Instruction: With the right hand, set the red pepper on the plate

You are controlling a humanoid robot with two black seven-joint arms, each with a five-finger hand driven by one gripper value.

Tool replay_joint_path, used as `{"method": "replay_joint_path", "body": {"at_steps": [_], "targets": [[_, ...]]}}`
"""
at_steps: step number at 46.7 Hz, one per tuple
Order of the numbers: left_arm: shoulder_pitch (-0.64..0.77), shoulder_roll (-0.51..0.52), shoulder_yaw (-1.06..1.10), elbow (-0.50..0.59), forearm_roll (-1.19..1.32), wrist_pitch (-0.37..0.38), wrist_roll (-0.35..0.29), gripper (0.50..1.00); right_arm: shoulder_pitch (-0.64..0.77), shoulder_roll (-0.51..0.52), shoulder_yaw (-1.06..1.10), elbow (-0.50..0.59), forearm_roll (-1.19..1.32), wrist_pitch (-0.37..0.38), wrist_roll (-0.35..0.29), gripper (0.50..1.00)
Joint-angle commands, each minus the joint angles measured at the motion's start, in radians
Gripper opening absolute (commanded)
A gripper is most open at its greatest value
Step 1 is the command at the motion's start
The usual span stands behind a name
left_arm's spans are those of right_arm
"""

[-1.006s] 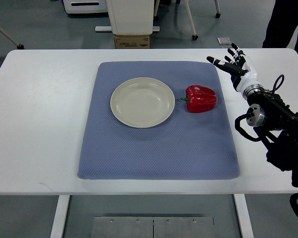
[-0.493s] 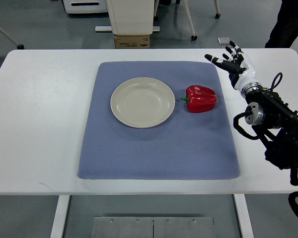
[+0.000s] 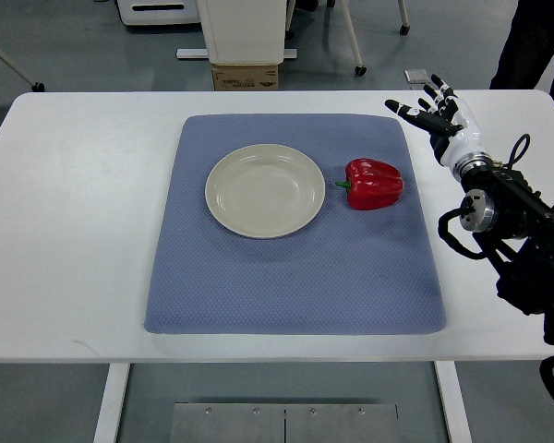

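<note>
From my seat I see the right hand [image 3: 440, 115] over the white table [image 3: 74, 231] near its far right corner, just off the far right corner of the blue mat [image 3: 295, 277]. Its fingers [image 3: 415, 113] are spread wide and pointing toward the left and away from the robot, and it holds nothing. The arm [image 3: 508, 231] behind it runs in from the right edge, black with looping cables, lying over the table's right side. The pepper [image 3: 373, 184] lies on the mat, on its side, with its green stem pointing left toward the plate [image 3: 265, 191]. Stem tip and plate rim are just beside each other; I cannot tell whether they touch. The plate is cream and sits on the far half of the mat, a little left of centre, with nothing on it. Hand and pepper are apart, the hand off to the pepper's right and farther from the robot. A person's dark trousers [image 3: 535, 41] show at the top right, beyond the table.
</note>
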Motion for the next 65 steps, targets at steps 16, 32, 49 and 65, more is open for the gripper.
{"method": "replay_joint_path", "body": {"at_steps": [16, 32, 49, 65], "targets": [[0.0, 0.0, 0.0, 0.0, 0.0, 0.0, 0.0, 1.0, 0.002, 0.001, 0.002, -0.002, 0.001, 0.002, 0.0, 1.0], [0.0, 0.0, 0.0, 0.0, 0.0, 0.0, 0.0, 1.0, 0.008, 0.001, 0.008, -0.001, 0.002, 0.005, 0.0, 1.0], [0.0, 0.0, 0.0, 0.001, 0.0, 0.0, 0.0, 1.0, 0.008, 0.001, 0.011, 0.001, 0.053, 0.011, 0.002, 1.0], [0.0, 0.0, 0.0, 0.0, 0.0, 0.0, 0.0, 1.0, 0.015, 0.0, 0.003, 0.006, 0.055, 0.05, 0.023, 1.0]]}}
